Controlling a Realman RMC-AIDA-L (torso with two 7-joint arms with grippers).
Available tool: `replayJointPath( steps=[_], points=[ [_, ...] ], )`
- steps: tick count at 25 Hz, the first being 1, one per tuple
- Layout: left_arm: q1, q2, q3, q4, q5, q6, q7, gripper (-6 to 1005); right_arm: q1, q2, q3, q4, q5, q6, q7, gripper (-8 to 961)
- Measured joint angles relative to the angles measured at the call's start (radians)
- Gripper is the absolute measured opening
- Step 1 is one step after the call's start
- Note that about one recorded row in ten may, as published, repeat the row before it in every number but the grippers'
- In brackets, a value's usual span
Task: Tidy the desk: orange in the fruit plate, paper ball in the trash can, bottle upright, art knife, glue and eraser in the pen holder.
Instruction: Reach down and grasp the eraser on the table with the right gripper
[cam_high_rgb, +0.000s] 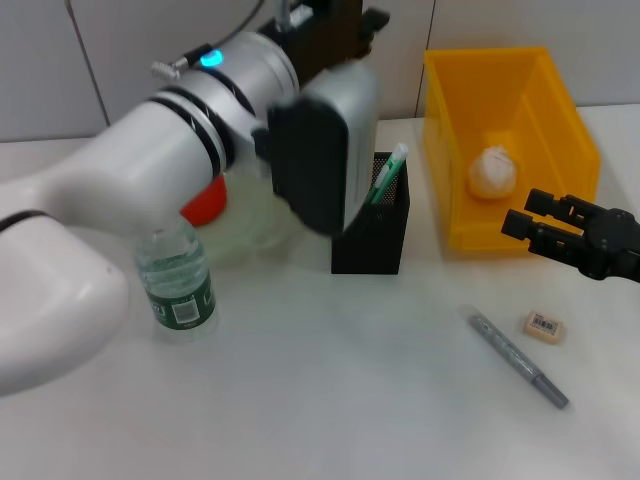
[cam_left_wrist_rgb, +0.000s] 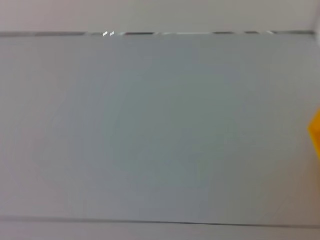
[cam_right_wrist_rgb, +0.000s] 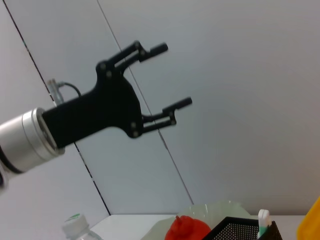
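My left gripper is raised high above the black mesh pen holder; in the right wrist view the left gripper is open and holds nothing. A green-and-white glue stick stands in the holder. The orange lies in the clear fruit plate. The bottle stands upright. A paper ball rests in the yellow trash can. The grey art knife and the eraser lie on the table, below my right gripper.
The left arm's white body crosses the left half of the head view and hides part of the plate. The right wrist view shows the bottle cap, orange and holder. The left wrist view shows a blank wall.
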Motion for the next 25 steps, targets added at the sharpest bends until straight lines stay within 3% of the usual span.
replayJointPath(
  steps=[7, 15, 21, 22, 25],
  points=[
    [-0.022, 0.001, -0.081, 0.046, 0.000, 0.065, -0.371, 798, -0.004, 0.000, 0.000, 0.001, 0.000, -0.013, -0.009, 739],
    [-0.015, 0.001, -0.123, 0.107, -0.033, 0.100, -0.684, 797, -0.010, 0.000, 0.000, -0.003, 0.000, -0.018, -0.024, 738],
    [-0.011, 0.002, -0.154, 0.152, -0.211, 0.146, -0.731, 795, -0.015, 0.000, 0.000, -0.001, 0.000, -0.024, -0.026, 738],
    [-0.022, 0.002, -0.182, 0.162, -0.298, 0.200, -0.730, 795, -0.015, 0.000, 0.000, 0.000, 0.000, -0.026, -0.027, 737],
    [-0.043, 0.003, -0.219, 0.162, -0.393, 0.262, -0.724, 792, -0.015, 0.000, 0.000, -0.003, 0.000, -0.027, -0.038, 737]
  ],
)
